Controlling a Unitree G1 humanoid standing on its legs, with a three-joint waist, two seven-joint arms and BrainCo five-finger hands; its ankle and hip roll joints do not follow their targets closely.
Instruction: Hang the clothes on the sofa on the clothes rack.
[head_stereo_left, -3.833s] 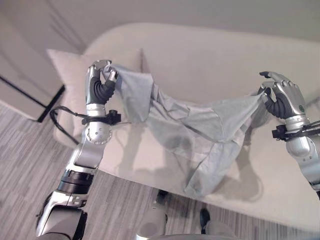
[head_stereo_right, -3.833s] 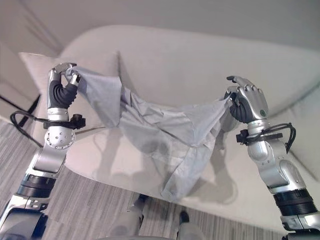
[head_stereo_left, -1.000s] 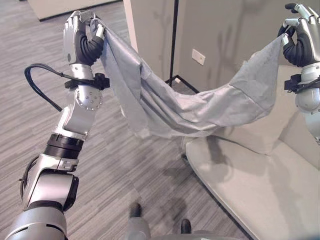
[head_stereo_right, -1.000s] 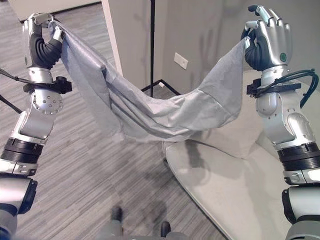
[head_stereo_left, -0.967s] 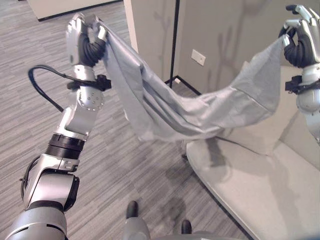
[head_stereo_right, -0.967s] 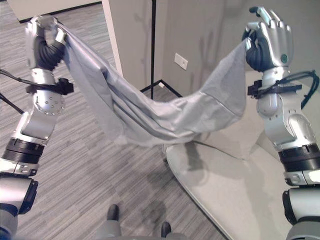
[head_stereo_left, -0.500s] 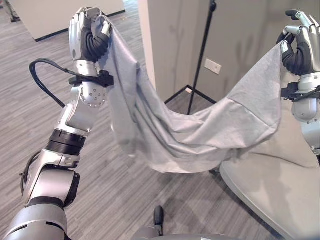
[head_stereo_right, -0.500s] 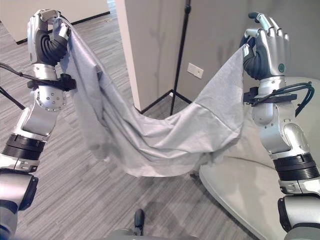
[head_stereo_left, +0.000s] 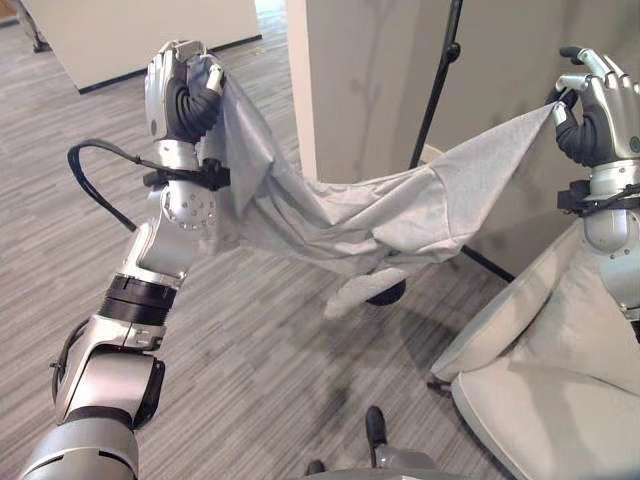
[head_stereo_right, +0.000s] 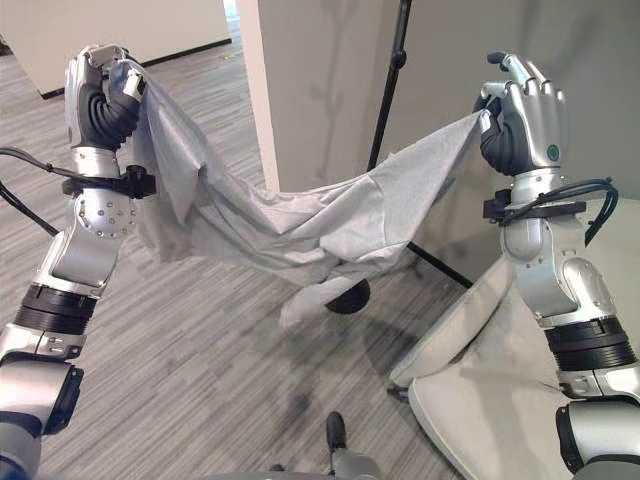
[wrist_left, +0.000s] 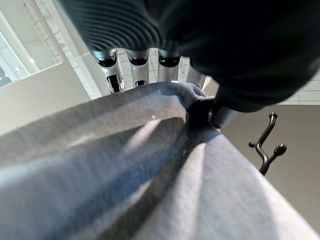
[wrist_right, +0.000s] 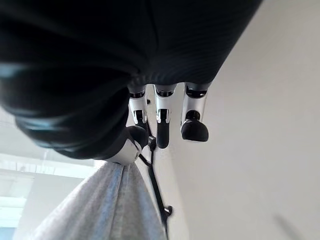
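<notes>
Grey cloth: a pale grey garment (head_stereo_left: 370, 215), soft and creased, hangs in mid-air between the two raised hands, clear of the floor and off the sofa (head_stereo_left: 545, 380).
Shape: it sags in a shallow curve from each held end, and a loose rounded flap dangles below the low middle.
Long axis: it runs side to side across the view, from the left hand down to the dip and back up to the right hand.
Left hand (head_stereo_left: 180, 90): raised high, with fingers curled over a bunched end of the garment and the thumb pressed into the fold in the left wrist view, a firm grasp.
Right hand (head_stereo_right: 520, 115): raised high too, pinching a corner of the garment between the thumb and the inner fingers, while the other fingers stand straighter above.
Clothes rack (head_stereo_left: 440, 85): a thin black pole stands behind the cloth, beside a pale wall, and its dark round base peeks out under the dangling flap.
Sofa: it lies at the lower right, below the right arm.
</notes>
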